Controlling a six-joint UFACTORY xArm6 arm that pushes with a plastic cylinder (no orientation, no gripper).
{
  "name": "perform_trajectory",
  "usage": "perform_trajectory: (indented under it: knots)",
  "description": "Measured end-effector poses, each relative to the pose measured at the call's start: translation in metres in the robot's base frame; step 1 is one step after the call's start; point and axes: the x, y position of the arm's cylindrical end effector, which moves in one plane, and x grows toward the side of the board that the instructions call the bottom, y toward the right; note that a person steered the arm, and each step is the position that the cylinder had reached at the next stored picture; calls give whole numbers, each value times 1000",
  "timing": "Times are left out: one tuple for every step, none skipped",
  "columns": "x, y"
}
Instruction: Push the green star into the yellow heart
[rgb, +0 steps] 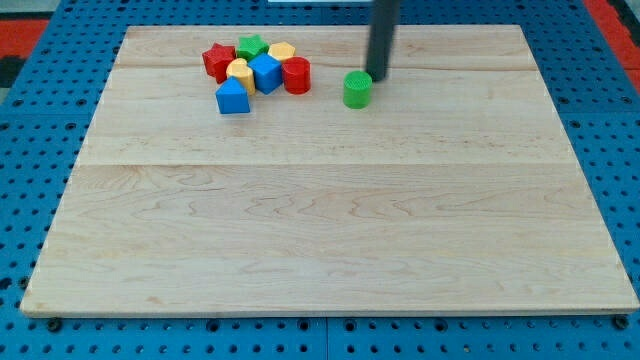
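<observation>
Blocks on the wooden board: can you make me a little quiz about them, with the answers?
1. True or false: my tip is touching the green star.
2. Which block is nearest my tip? A) red star B) green cylinder C) blue triangle
3. Fill in: the lone green cylinder sits to the view's ____ of the cluster.

Key: 1 false, my tip stands beside the green cylinder; 2 B; 3 right.

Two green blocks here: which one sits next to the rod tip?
The green cylinder, alone right of the cluster, just left of my tip. The green star is at the cluster's top.
</observation>
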Motion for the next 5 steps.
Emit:
perform_trajectory:
  knots:
    - [8,-34]
    - [52,33]
    - [8,-16]
    - [-55,-109]
    - [-41,-178]
